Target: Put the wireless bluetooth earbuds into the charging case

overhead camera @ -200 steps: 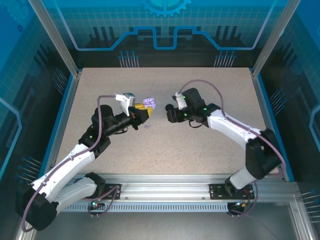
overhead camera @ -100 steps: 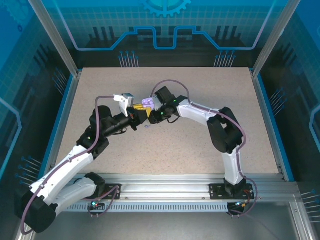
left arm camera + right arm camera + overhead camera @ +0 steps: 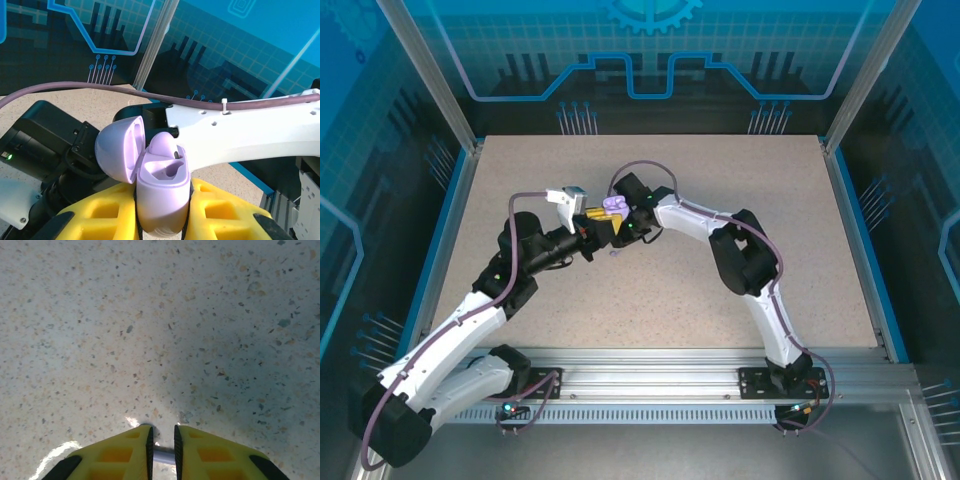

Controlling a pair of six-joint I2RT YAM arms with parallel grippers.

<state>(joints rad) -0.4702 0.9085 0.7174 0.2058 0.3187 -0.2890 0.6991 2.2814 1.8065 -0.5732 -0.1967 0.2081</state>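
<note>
Top external: right end effector [image 3: 619, 241] nearing earbud [image 3: 162, 455] near held lavender case [image 3: 614, 204].

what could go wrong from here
The right gripper nears a tiny earbud on the table; it may slip or flick away. The left gripper holds the open case by its lower part, so a push into the empty slot might tilt it.

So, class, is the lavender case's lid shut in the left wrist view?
No: the lavender case has its lid swung open, its inside showing.
</note>
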